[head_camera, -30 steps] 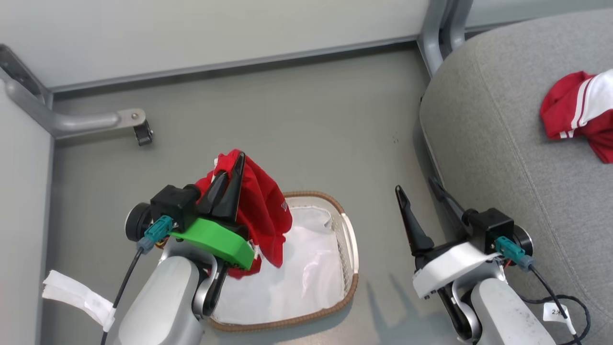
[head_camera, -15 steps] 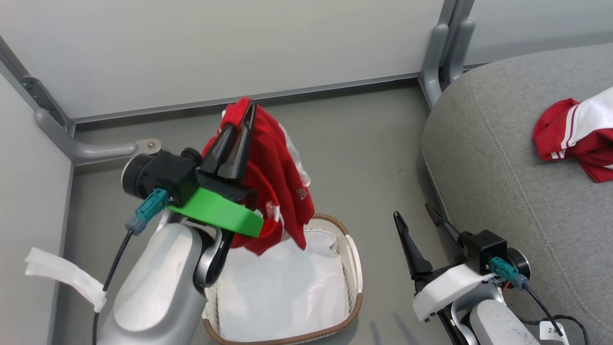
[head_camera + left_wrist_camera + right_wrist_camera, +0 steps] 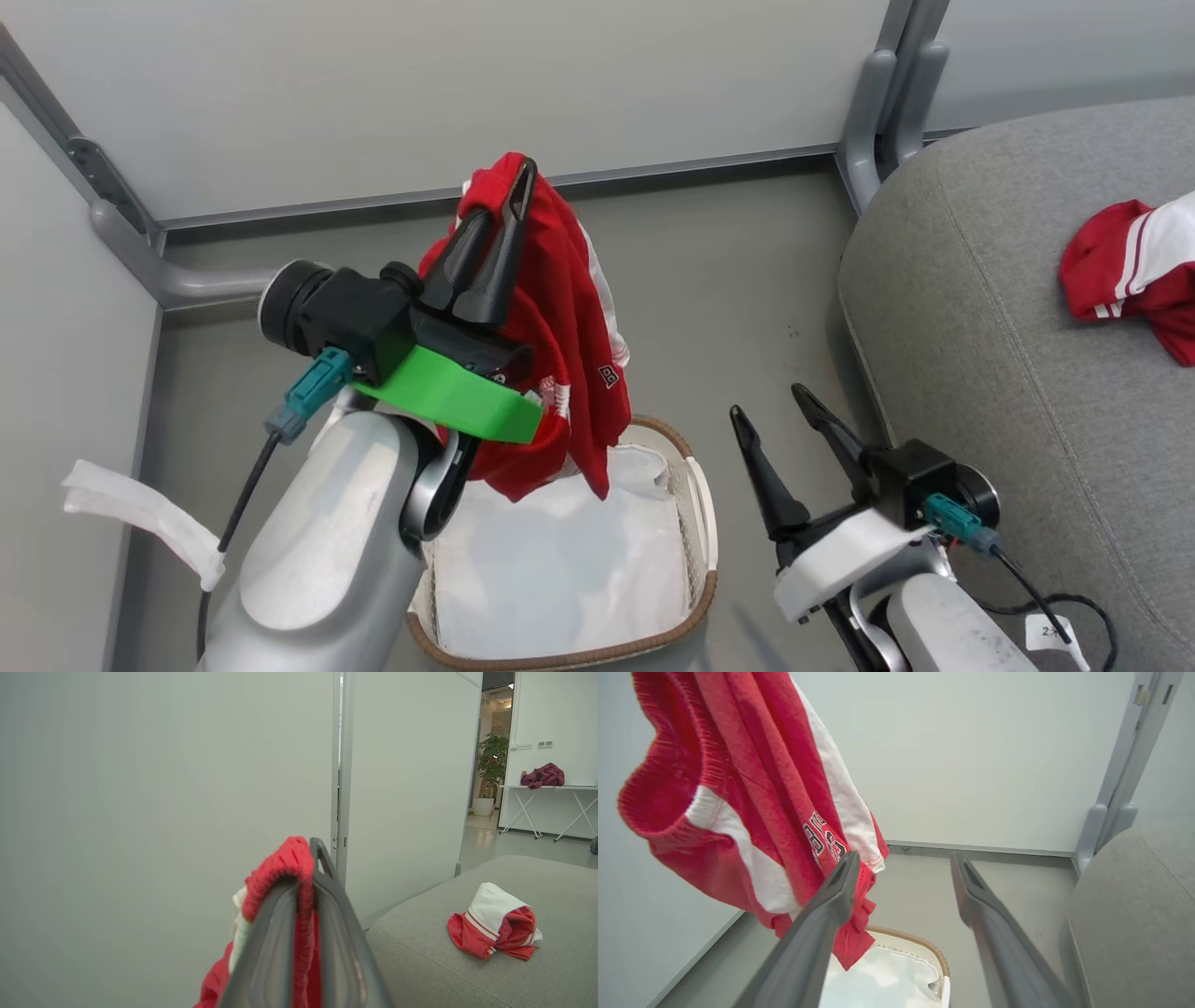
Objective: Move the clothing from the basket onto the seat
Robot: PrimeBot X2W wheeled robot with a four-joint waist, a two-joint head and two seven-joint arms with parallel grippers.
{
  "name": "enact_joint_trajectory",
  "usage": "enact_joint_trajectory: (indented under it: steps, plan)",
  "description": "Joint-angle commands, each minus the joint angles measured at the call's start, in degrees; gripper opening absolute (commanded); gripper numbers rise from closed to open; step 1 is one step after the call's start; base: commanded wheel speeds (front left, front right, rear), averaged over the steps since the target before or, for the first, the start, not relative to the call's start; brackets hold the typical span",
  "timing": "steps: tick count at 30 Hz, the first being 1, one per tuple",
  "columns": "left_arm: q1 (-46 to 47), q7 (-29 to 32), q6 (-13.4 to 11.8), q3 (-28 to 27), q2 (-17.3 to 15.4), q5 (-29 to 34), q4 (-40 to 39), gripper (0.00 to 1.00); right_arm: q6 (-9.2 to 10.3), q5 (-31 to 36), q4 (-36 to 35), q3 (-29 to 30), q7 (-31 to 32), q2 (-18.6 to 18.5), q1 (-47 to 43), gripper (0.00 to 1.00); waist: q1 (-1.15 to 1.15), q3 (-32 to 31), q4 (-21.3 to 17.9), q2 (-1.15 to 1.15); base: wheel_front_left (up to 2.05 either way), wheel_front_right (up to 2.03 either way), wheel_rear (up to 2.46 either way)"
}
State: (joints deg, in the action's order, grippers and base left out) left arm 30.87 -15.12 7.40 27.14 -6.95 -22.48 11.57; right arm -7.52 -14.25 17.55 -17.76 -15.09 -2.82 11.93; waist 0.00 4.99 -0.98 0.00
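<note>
One red garment (image 3: 560, 317) hangs above basket (image 3: 702, 523), left jaws clamped on it; right jaws wide, empty, right of basket. Second garment (image 3: 1120, 271), maybe shorts, on seat (image 3: 980, 392) beyond.

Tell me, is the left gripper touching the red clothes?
Touching. In the left wrist view, the left gripper has its fingers shut with the red clothes pinched between them.

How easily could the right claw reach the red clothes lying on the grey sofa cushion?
Probably easily: the right gripper is open and empty, beside the seat cushion, and the red-and-white garment lies uncovered on top with nothing between them.
</note>
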Motion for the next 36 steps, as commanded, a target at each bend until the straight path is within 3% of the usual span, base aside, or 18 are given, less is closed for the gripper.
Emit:
enact_joint_trajectory:
  steps: [1, 12, 22, 30, 31, 32, 33, 36]
  plan:
    - [0.63, -0.04, 0.13, 0.13, 0.23, 0.18, 0.05, 0.00, 0.06, -0.24, -0.38, -1.50, -0.11, -0.21, 1.60, 1.00, 0.00, 0.31, 0.42, 0.00, 0.00, 0.00, 0.00]
    - [1.60, -0.04, 0.13, 4.84, 1.82, -1.18, -1.13, 0.00, 0.06, 1.01, 3.55, -14.53, -0.11, -0.24, 14.44, 1.00, 0.00, 1.25, 3.78, 0.00, 0.00, 0.00, 0.00]
    - [2.04, -0.04, 0.13, 9.40, 2.87, -2.61, -1.59, 0.00, 0.06, 4.31, 4.13, -12.48, -0.11, -0.22, 19.15, 1.00, 0.00, 1.91, 7.32, 0.00, 0.00, 0.00, 0.00]
    - [2.43, -0.04, 0.13, 12.25, 3.41, -4.13, -2.02, 0.00, 0.06, 2.96, 11.86, -14.35, -0.11, -0.21, 17.82, 0.98, 0.00, 1.82, 9.06, 0.00, 0.00, 0.00, 0.00]
    - [2.49, -0.04, 0.13, 12.46, 3.45, -4.28, -2.02, 0.00, 0.06, 2.63, 12.26, -14.48, -0.11, -0.24, 17.76, 0.75, 0.00, 1.88, 9.18, 0.00, 0.00, 0.00, 0.00]
    - [2.48, -0.04, 0.13, 12.57, 3.48, -4.39, -1.93, 0.00, 0.06, 2.46, 12.59, -14.53, -0.11, -0.25, 17.67, 0.25, 0.00, 1.94, 9.25, 0.00, 0.00, 0.00, 0.00]
    - [2.41, -0.04, 0.13, 12.57, 3.50, -4.35, -1.70, 0.00, 0.06, 2.19, 12.92, -14.56, -0.11, -0.24, 17.46, 0.00, 0.00, 2.01, 9.30, 0.00, 0.00, 0.00, 0.00]
    - [1.93, -0.05, 0.13, 12.11, 3.50, -4.23, -1.17, 0.00, 0.06, 0.93, 12.83, -14.15, -0.11, -0.23, 16.54, 0.00, 0.00, 2.06, 9.20, 0.00, 0.00, 0.00, 0.00]
